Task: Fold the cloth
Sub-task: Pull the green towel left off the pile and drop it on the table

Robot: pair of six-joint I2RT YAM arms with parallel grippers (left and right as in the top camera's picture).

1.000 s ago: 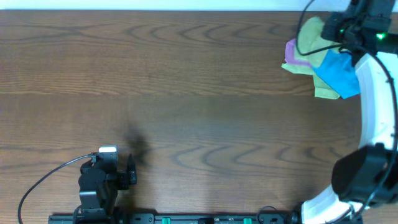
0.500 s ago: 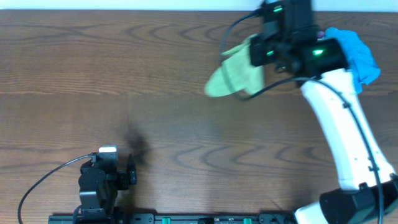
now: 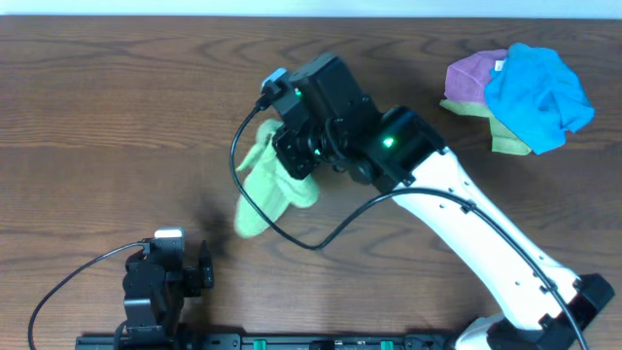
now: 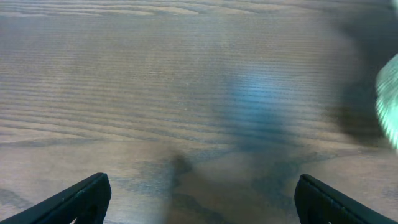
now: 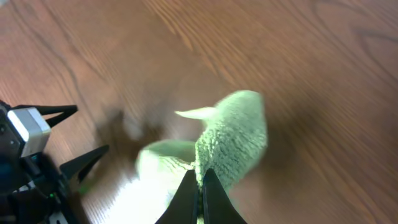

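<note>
Holding cloth (image 3: 262, 190) bunched, right gripper (image 5: 199, 186) clamped on it, 9 o'clock of centre on table (image 3: 97, 117); no fold made yet. Left gripper (image 4: 202, 186) open.

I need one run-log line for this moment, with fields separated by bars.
right gripper: shut on the cloth, bunched, hanging over table | left gripper: open, empty | blue cloth: heaped on purple cloth | fold: not started
</note>
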